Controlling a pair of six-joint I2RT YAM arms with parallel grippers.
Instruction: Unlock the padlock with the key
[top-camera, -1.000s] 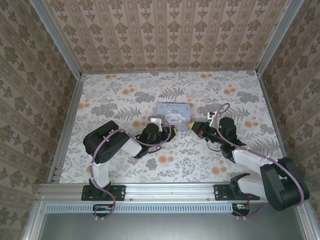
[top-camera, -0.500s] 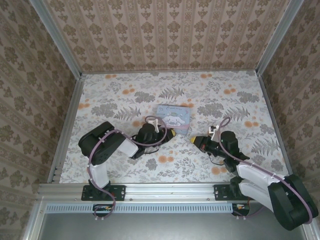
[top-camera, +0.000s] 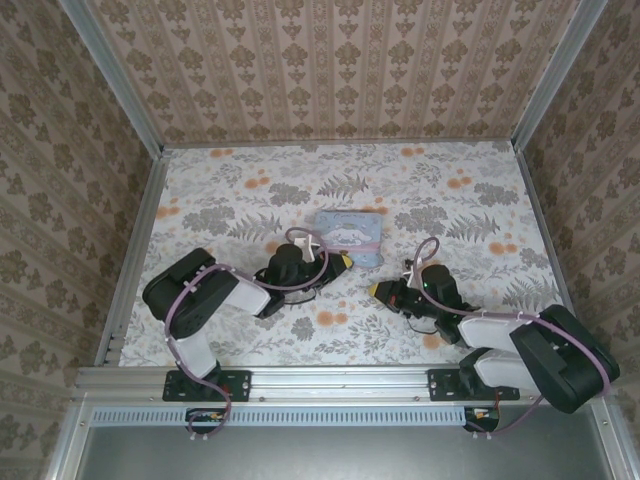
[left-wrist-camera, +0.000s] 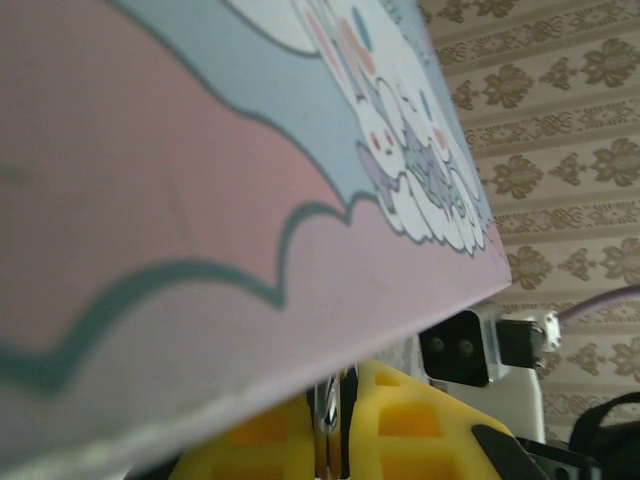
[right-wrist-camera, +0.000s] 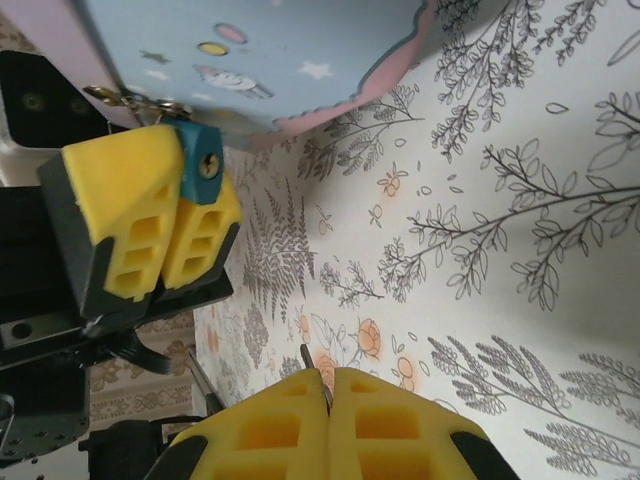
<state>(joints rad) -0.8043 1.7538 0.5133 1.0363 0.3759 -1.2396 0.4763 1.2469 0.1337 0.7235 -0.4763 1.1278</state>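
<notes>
In the right wrist view the small teal padlock (right-wrist-camera: 205, 165) is pinched at the tips of my left gripper (right-wrist-camera: 183, 190), keyhole facing the camera, just below the pastel tin (right-wrist-camera: 260, 60). My left gripper (top-camera: 343, 262) lies against the tin's near left corner. In the left wrist view its yellow fingers (left-wrist-camera: 420, 425) are shut on a thin shiny metal piece (left-wrist-camera: 328, 420). My right gripper (right-wrist-camera: 330, 385) is shut on the thin brownish key (right-wrist-camera: 311, 362), whose tip pokes out from between the pads. That gripper (top-camera: 374, 290) lies low over the table, a short way from the padlock.
The pastel cartoon tin (top-camera: 350, 236) sits mid-table on the flower-printed surface (top-camera: 250, 180). Patterned walls (top-camera: 330, 70) close in the back and both sides. Metal rails (top-camera: 300, 378) run along the near edge.
My right gripper, with the key, has drawn back from the tin's right corner toward the near edge and slightly left. My left arm has shifted only a little.
</notes>
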